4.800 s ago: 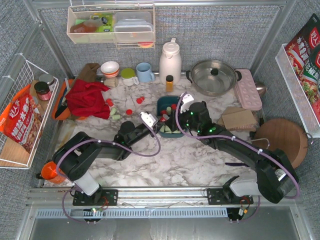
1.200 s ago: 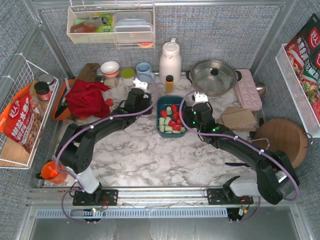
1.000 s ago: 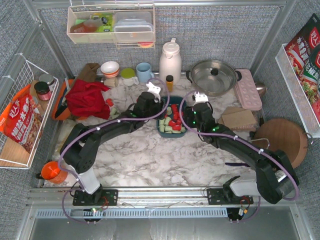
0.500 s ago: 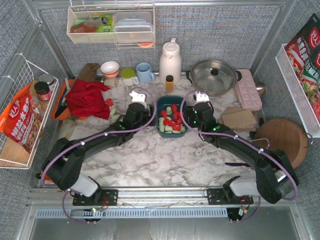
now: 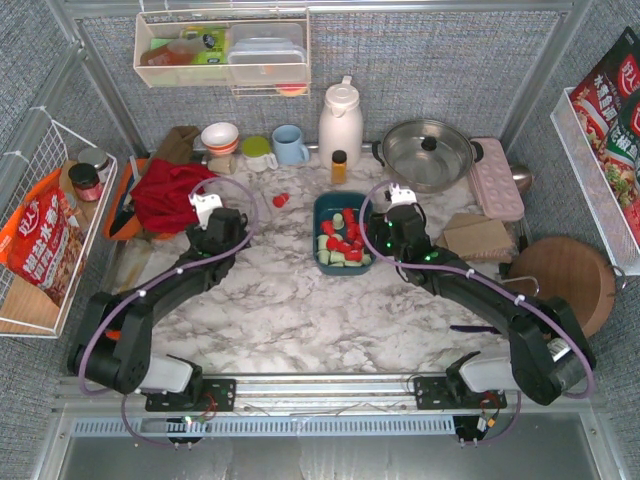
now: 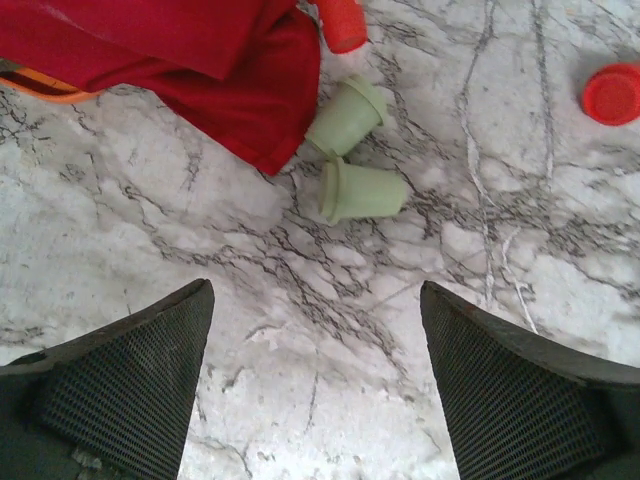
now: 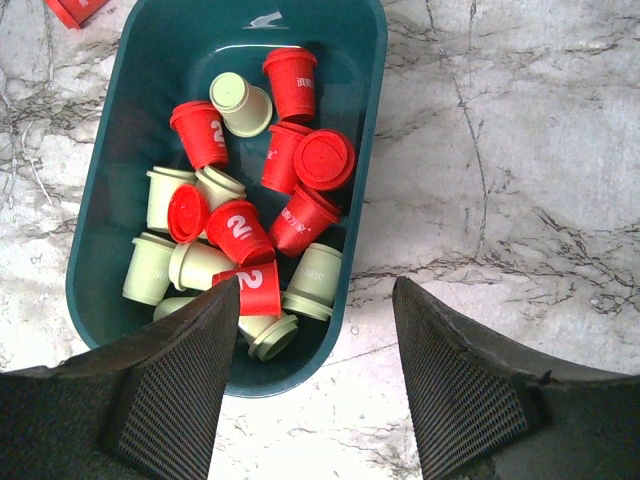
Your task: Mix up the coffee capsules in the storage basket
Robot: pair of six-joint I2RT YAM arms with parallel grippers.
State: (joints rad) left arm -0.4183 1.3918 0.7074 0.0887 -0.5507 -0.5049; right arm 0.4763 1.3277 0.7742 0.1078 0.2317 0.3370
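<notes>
The teal storage basket (image 5: 326, 206) sits mid-table and holds several red and mint coffee capsules (image 7: 238, 232). My right gripper (image 7: 316, 285) hovers open over the basket's right wall (image 7: 366, 150), left finger above the capsules, right finger above bare marble, gripping nothing. My left gripper (image 6: 315, 290) is open and empty over the marble by the red cloth (image 6: 200, 60). Just beyond its fingers lie two mint capsules (image 6: 362, 190) on their sides. A red capsule (image 6: 343, 22) rests against the cloth and another (image 6: 612, 93) lies to the right. In the top view the left gripper (image 5: 213, 222) is left of the basket.
Along the back stand a white thermos (image 5: 340, 120), a blue mug (image 5: 290, 145), bowls (image 5: 220, 137) and a lidded pot (image 5: 428, 152). A loose red capsule (image 5: 281, 199) lies between cloth and basket. A pink tray (image 5: 496, 178), cardboard (image 5: 478, 236) and a round board (image 5: 565, 280) sit right.
My left arm swung away from the basket, leftward to the red cloth, and its jaws opened wider. The right arm moved a little right and down; the basket stayed put.
</notes>
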